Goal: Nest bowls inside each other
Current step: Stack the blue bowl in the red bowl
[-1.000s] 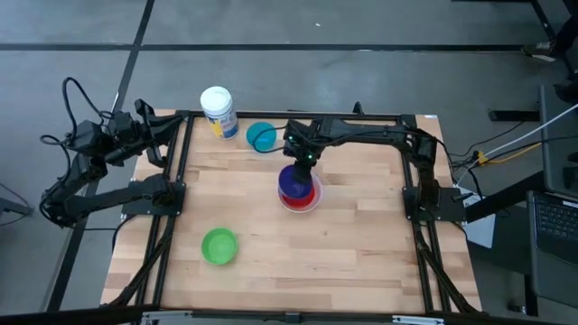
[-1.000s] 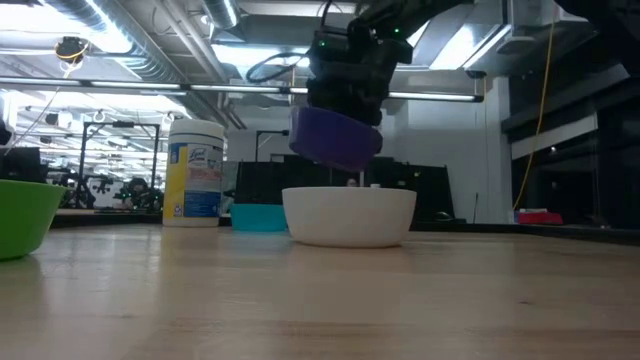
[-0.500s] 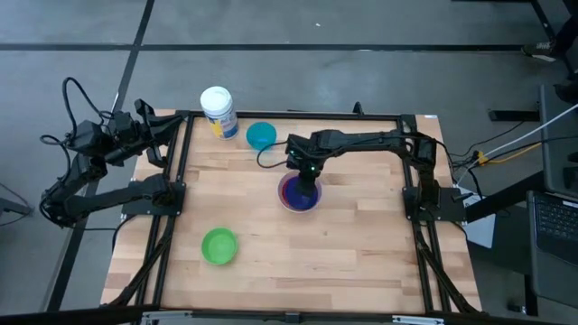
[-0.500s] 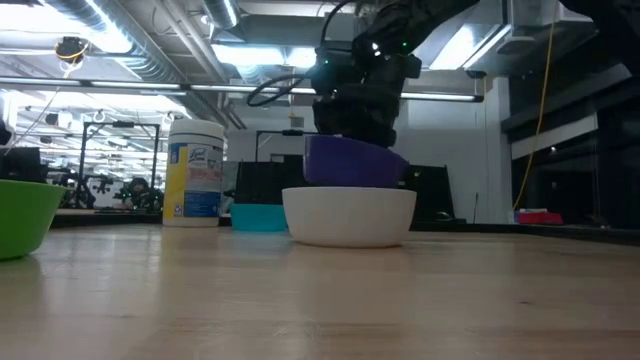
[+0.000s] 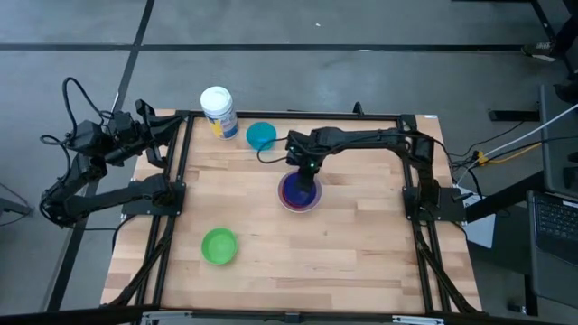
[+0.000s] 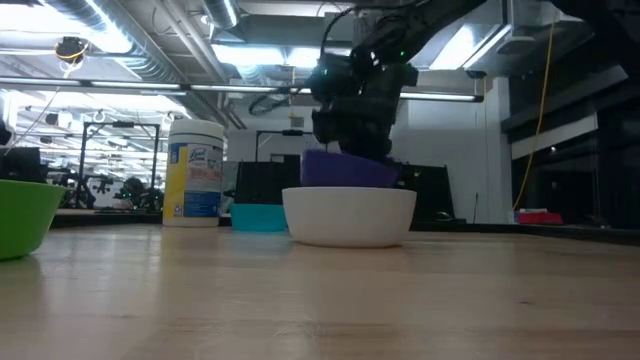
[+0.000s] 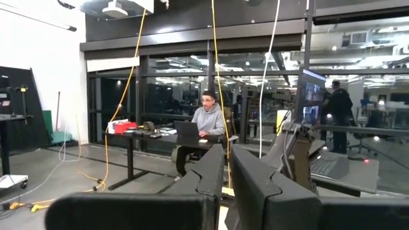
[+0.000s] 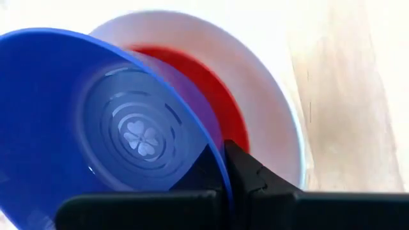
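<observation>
The right hand [image 5: 304, 171] has come down over the middle of the desk [image 5: 361, 262] in the last second, and the dark blue bowl [image 6: 347, 169] it carries has gone from hanging tilted above the stack to sinking into it. From the level view only the blue bowl's upper part shows above the rim of the white bowl [image 6: 349, 216], and it sits nearly flat now where a moment ago it was cocked to one side. The hand is still pinched shut on the blue bowl's rim; its own camera shows a finger [image 8: 246, 169] clamped on the blue wall, with the red bowl [image 8: 220, 102] lying inside the white one just behind it. So three of the five bowls look to be together, or very nearly, and I would judge the blue one ready to be let go, though I cannot tell whether it is fully seated in the red. The teal bowl [image 5: 261, 135] rests near the desk's far edge beside the labelled jar [image 5: 218, 111], and the green bowl [image 5: 219, 246] sits alone toward the near left corner, both yet to be nested. The left hand [image 7: 227, 182] waits off the desk's left edge, fingers only slightly apart and holding nothing.
</observation>
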